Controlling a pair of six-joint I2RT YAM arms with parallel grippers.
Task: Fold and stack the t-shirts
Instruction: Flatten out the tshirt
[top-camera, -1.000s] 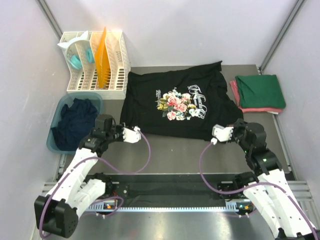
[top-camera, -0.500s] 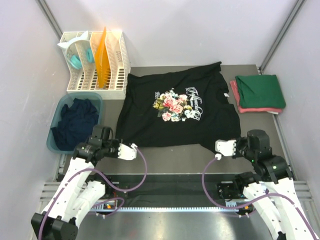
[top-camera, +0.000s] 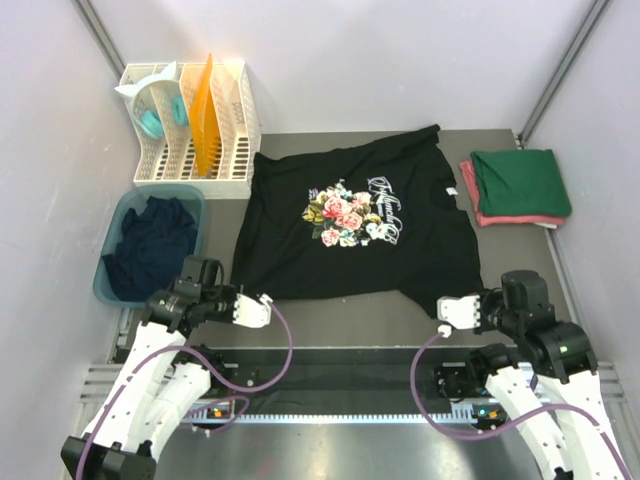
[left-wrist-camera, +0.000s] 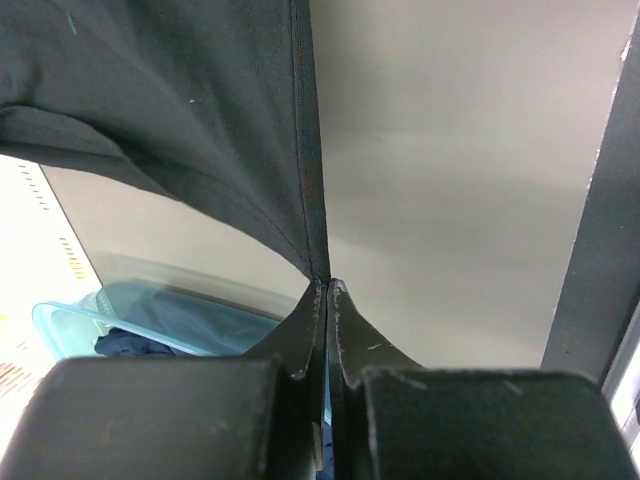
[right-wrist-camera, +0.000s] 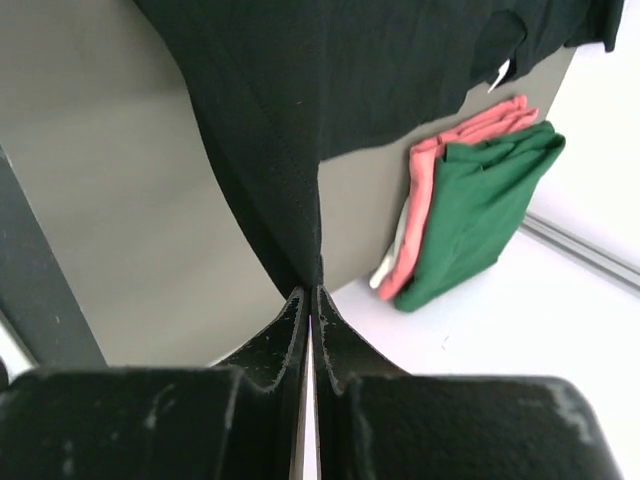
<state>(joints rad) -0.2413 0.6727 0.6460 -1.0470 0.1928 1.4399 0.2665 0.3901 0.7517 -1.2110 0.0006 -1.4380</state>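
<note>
A top view shows a grey bench (top-camera: 340, 315) with a black t-shirt (top-camera: 290, 240) spread out flat at its centre, its floral print (top-camera: 352, 212) facing up. The shirt's near edge is held at both ends. The jaws of the left gripper (top-camera: 266, 300) are clamped together on the near left corner, and the jaws of the right gripper (top-camera: 444, 302) are clamped on the near right corner. The cloth runs to a point at each grip.

At the right of the bench, a folded dark green t-shirt (top-camera: 520, 182) lies on a folded pinkish-red t-shirt (top-camera: 468, 188). At the left, a navy t-shirt (top-camera: 150, 245) is heaped in a teal tub (top-camera: 112, 215), with a white slotted rack (top-camera: 235, 150) behind it.

The step in hand is judged to be the spreading and straightening of the black shirt, with no fold made yet. The next move probably calls for both corners to be lowered together and evenly, so that the edge is laid down straight.

Only the top view gives the whole shirt, the print and the whole rack. Only the wrist views show the grip closely: in each, a thin point of black cloth is pinched between closed fingertips. The tub's rim is also seen in the left wrist view, and the folded pile in the right wrist view.
</note>
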